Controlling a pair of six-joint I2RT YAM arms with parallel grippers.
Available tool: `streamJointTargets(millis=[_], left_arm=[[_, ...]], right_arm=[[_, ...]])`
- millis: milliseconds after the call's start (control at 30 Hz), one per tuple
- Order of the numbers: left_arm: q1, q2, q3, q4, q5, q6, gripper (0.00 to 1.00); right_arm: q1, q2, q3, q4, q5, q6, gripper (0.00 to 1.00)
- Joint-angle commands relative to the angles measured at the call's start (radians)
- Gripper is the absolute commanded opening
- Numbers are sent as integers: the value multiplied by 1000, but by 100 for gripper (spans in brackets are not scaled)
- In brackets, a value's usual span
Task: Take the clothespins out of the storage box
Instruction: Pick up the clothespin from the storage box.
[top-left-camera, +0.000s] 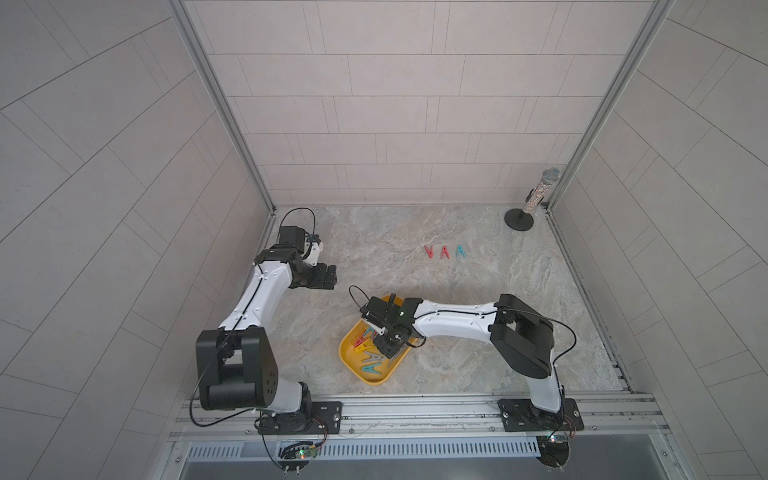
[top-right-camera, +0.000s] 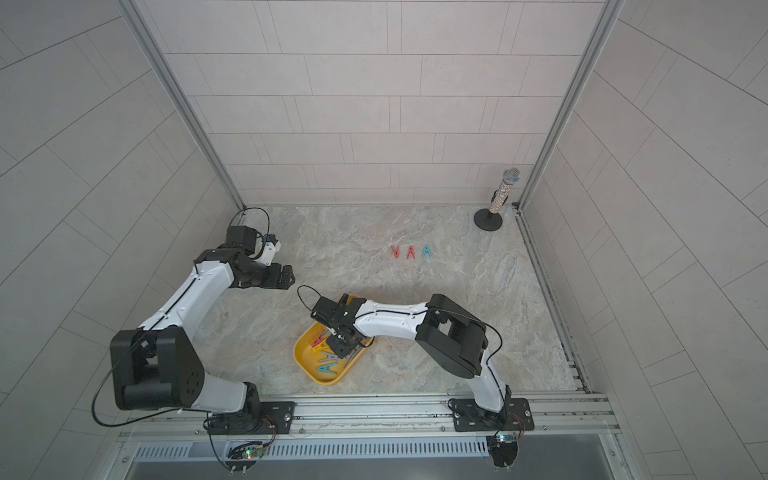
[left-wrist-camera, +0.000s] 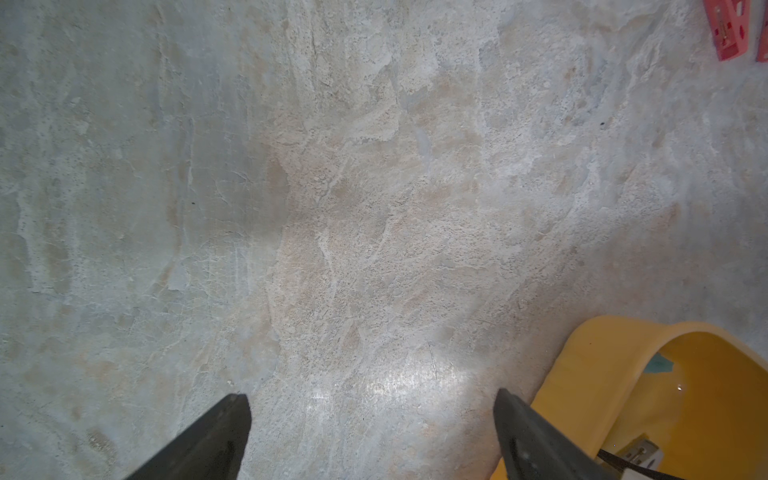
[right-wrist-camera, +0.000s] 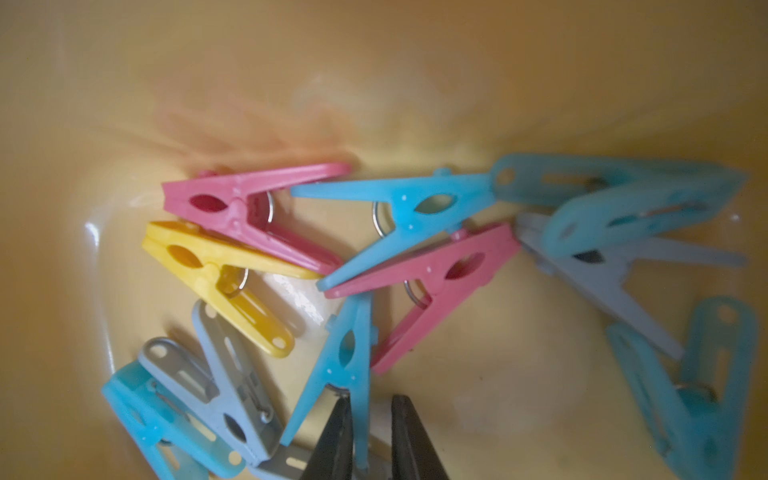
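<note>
Broadly, the marbled counter (top-left-camera: 415, 266) fills the floor of the tiled booth. The left arm (top-left-camera: 253, 299) reaches in from 7 o'clock, and its left gripper (left-wrist-camera: 370, 399) hangs over bare counter with its fingers (left-wrist-camera: 216, 436) spread wide apart, holding nothing. The right arm (top-left-camera: 453, 322) stretches from 5 o'clock towards the middle and dips into the storage box (top-left-camera: 347, 361), a shallow yellow tray lying near the 6 o'clock edge of the counter. A glittery microphone (top-left-camera: 536, 195) stands upright on a round black base in the 1 o'clock corner.

Most clothespins (right-wrist-camera: 440, 266) lie jumbled inside the storage box: red, teal, grey and one yellow, several overlapping. Three loose clothespins (top-left-camera: 444, 252), two red and one teal, lie in a row on the counter at about 1 o'clock from the box, well apart from it.

In the right wrist view the right gripper (right-wrist-camera: 372, 399) has its fingers (right-wrist-camera: 409, 436) close together, with one leg of a teal clothespin (right-wrist-camera: 345, 357) between them. Whether they actually pinch that leg I cannot tell.
</note>
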Motion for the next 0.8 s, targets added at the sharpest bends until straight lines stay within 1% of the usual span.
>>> streamJointTargets(millis=[0, 167, 233, 400, 500, 633, 767], left_arm=[[7, -15, 0, 2, 5, -3, 99], [7, -12, 1, 3, 1, -2, 99], [7, -12, 1, 2, 1, -2, 99], [6, -5, 1, 2, 0, -1, 99], [7, -5, 2, 3, 0, -2, 99], [6, 0, 3, 2, -1, -2, 100], [7, -2, 3, 1, -3, -2, 99]], right_arm=[[6, 1, 11, -31, 28, 6, 15], [6, -29, 6, -43, 33, 9, 8], [6, -51, 0, -51, 30, 11, 3], [9, -133, -9, -78, 34, -1, 0], [9, -197, -19, -87, 43, -13, 0], [1, -286, -42, -65, 80, -14, 0], [-39, -373, -70, -30, 125, 9, 0]])
